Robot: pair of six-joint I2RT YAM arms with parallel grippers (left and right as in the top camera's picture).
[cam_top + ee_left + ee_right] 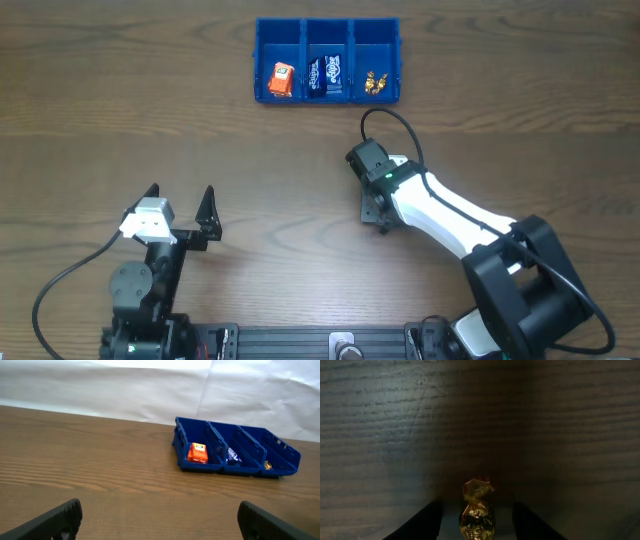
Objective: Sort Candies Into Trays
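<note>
A small gold foil-wrapped candy [477, 512] lies on the wooden surface [150, 120], well short of the blue three-compartment tray [281, 40]. The right gripper [378, 210] is down over it, fingers apart with a gap on each side of the candy, not clamped. The left gripper [181, 193], also apart, sits near its base. The candy looks light, and its crinkled foil is probably slippery and easily dented. A gentle pinch across the round body, not the twisted end, seems the safest hold.
</note>
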